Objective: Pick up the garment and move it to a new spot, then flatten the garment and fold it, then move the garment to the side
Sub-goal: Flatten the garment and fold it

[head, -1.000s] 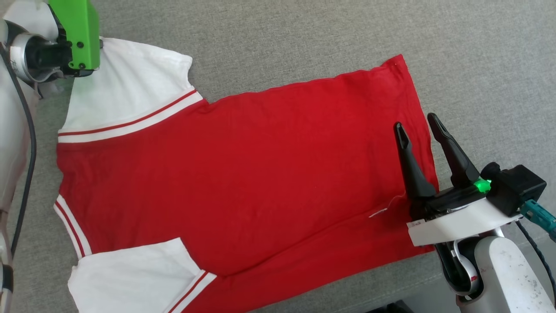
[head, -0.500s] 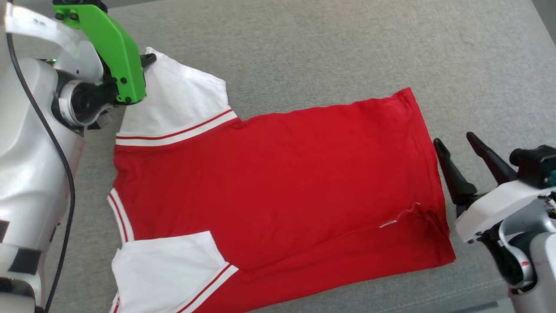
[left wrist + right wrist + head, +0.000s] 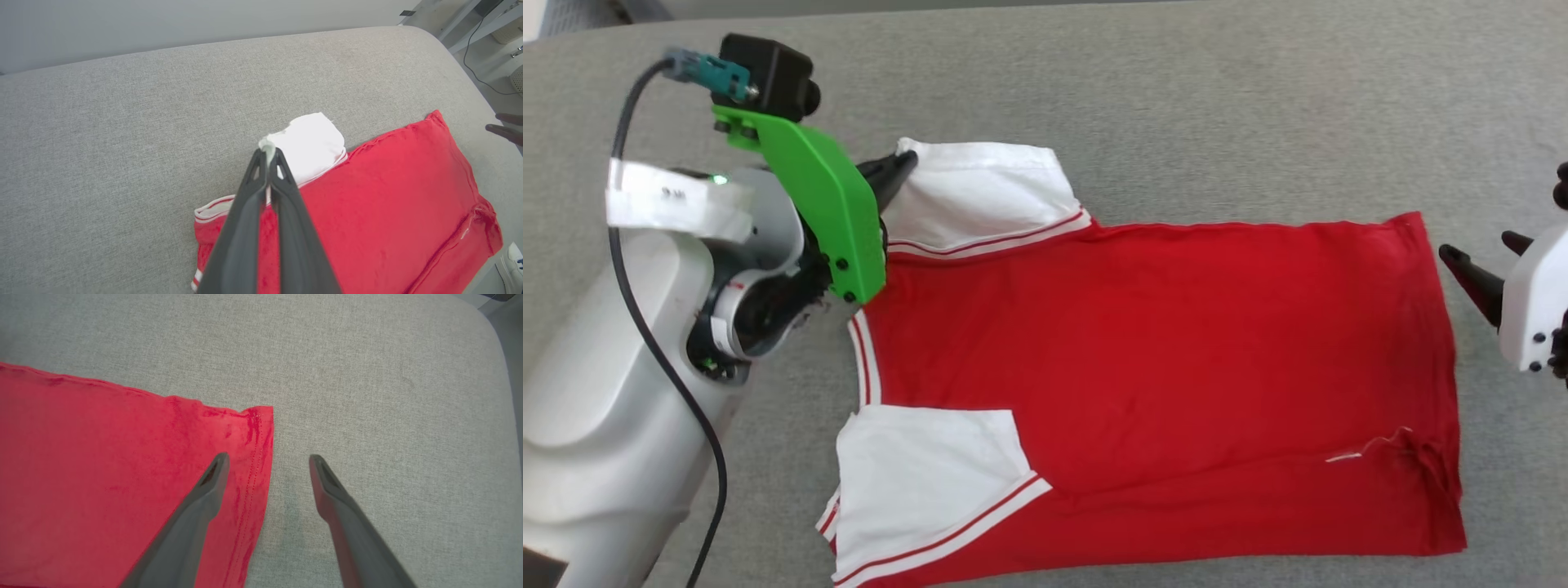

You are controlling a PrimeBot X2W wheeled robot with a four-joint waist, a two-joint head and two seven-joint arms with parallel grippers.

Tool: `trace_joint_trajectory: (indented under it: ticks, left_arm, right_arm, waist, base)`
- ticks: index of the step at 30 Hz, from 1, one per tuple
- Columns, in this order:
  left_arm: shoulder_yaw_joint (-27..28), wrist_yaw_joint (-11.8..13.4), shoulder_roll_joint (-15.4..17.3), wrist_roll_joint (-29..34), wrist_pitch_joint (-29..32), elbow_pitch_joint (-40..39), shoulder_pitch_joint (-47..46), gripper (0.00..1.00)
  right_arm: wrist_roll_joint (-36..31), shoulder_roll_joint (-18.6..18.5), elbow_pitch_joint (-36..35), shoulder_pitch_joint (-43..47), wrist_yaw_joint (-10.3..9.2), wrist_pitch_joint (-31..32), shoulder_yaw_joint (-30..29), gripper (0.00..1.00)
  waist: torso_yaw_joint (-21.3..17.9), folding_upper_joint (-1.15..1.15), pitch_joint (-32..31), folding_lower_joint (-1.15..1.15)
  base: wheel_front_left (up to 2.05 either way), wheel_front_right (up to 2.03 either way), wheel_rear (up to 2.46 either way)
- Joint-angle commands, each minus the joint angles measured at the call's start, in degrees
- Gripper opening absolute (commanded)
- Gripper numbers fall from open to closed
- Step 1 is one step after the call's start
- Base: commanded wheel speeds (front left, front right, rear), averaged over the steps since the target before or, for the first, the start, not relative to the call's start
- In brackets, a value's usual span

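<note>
step: guessing the folding is starting | shirt (image 3: 1160, 343): lying flat on the grey cushion (image 3: 1176, 98) between both grippers | left gripper (image 3: 267, 155): pressed together, pinching the white sleeve (image 3: 310, 143) corner at its tips | right gripper (image 3: 267, 461): spread wide, hovering at the hem corner | next: probably carrying that sleeve inward over the red body

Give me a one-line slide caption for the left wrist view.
The left claw pinches the tip of the white sleeve of the red garment, which lies spread on a grey fabric surface.
</note>
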Motion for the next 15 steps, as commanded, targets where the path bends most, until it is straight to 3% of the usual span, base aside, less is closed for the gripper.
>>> trace_joint_trajectory:
  ticks: [1, 7, 15]
  left_arm:
    - [-0.04, 0.77, 0.44, 0.47, -0.19, -1.77, 1.57, 0.00]
    - [-0.23, 2.31, 1.07, 1.15, -0.76, -8.83, 4.02, 0.00]
    - [-1.26, 2.90, 0.53, 2.26, -1.70, -13.31, 4.84, 0.00]
  right_arm:
    - [0.66, -0.21, 0.99, -1.97, -0.04, 0.99, 0.69, 1.00]
    - [1.32, -1.56, 6.28, -7.10, -0.04, 4.39, 2.30, 1.00]
    - [0.92, -1.98, 12.87, -10.24, -0.04, 3.92, 5.13, 1.00]
  waist:
    - [2.25, 0.00, 1.75, 0.00]
    - [4.41, 0.00, 4.31, 0.00]
    - [6.61, 0.00, 7.52, 0.00]
  base:
    - [0.00, 0.00, 0.00]
    - [0.00, 0.00, 0.00]
    - [0.00, 0.00, 0.00]
